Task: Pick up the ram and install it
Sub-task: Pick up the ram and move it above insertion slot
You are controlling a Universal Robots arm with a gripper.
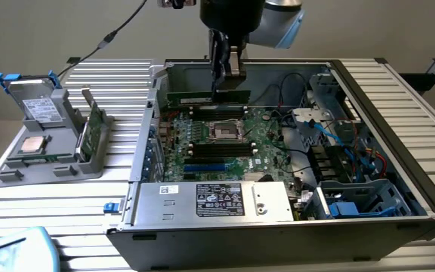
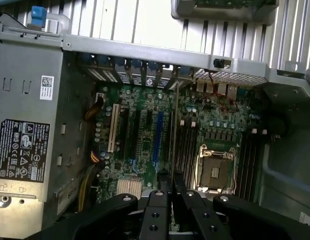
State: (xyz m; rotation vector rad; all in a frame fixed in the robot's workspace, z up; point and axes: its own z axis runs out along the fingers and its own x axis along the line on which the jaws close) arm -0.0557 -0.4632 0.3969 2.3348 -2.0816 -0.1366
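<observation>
1. Exterior view: the arm drops in from above, and the gripper (image 1: 221,82) is pinching the ram (image 1: 195,99) by its upper edge, fingers pressed onto the board.
2. The ram hangs level, long edge down, inside the open computer case (image 1: 240,243), above the motherboard (image 1: 267,141) and just behind the CPU socket (image 1: 224,131).
3. Does it touch the black memory slots (image 1: 217,112) under it? I cannot tell.
4. At the exterior view's left, a grey holder (image 1: 51,164) stands on the slatted table (image 1: 43,209), well apart from the case.
5. Wrist view: the gripper (image 2: 171,187) is clamped on the ram (image 2: 174,130), seen edge-on as a thin line.
6. That line runs along the memory slots (image 2: 187,150), beside the CPU socket (image 2: 215,170), with the power supply (image 2: 24,145) well off to the side.
</observation>
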